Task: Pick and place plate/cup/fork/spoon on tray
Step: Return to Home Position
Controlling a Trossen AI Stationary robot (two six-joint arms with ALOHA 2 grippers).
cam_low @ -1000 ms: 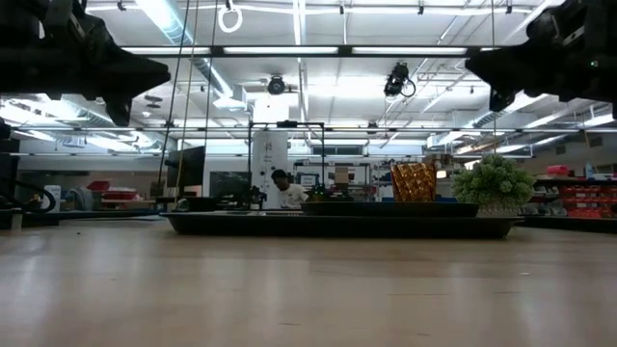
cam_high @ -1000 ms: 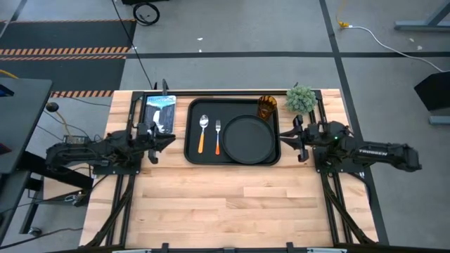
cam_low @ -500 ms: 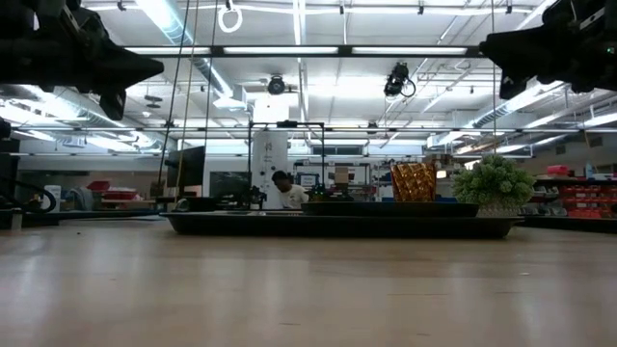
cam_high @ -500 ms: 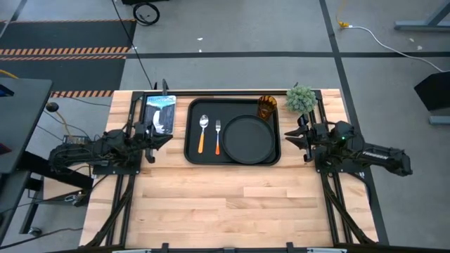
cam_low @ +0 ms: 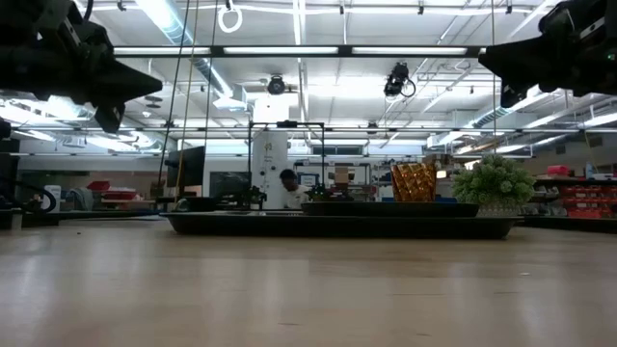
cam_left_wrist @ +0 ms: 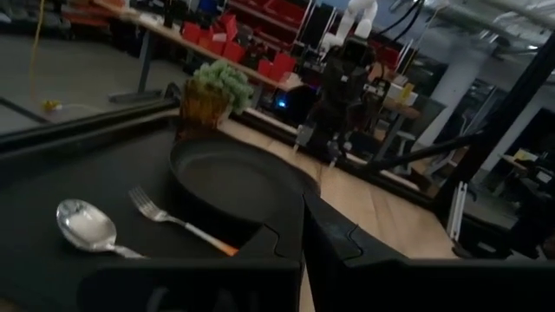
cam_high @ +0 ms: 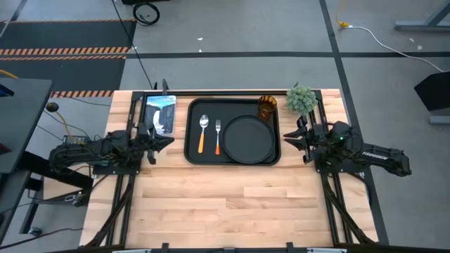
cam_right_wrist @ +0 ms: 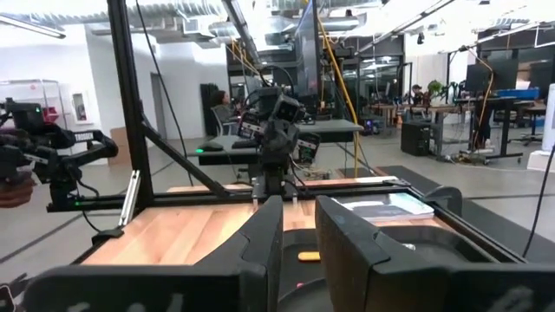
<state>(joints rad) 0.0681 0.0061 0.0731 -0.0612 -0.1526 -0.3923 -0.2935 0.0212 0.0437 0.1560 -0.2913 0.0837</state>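
The black rectangular tray [cam_high: 232, 159] lies at the table's far middle. On it lie the round black plate [cam_high: 249, 138] at the right, the amber ribbed cup [cam_high: 266, 107] upright in the far right corner, and the spoon [cam_high: 202, 133] and the fork [cam_high: 218, 136] side by side at the left. The left wrist view shows the plate [cam_left_wrist: 238, 178], spoon [cam_left_wrist: 87, 227], fork [cam_left_wrist: 173, 221] and cup [cam_left_wrist: 204, 104]. My left gripper [cam_high: 163, 140] hovers shut and empty left of the tray. My right gripper [cam_high: 290, 139] hovers right of the tray, empty, with a narrow gap between its fingers.
A small green plant [cam_high: 301, 98] stands beyond the tray's far right corner, next to the cup. A flat printed packet [cam_high: 160, 112] lies at the far left. Black frame rails run along the table's left and right sides. A person [cam_low: 289, 188] shows in the room behind.
My right gripper has drawn back a little from the tray toward the table's right edge, its arm folding in. My left gripper has drawn back slightly toward the left edge. The things on the tray have kept still.
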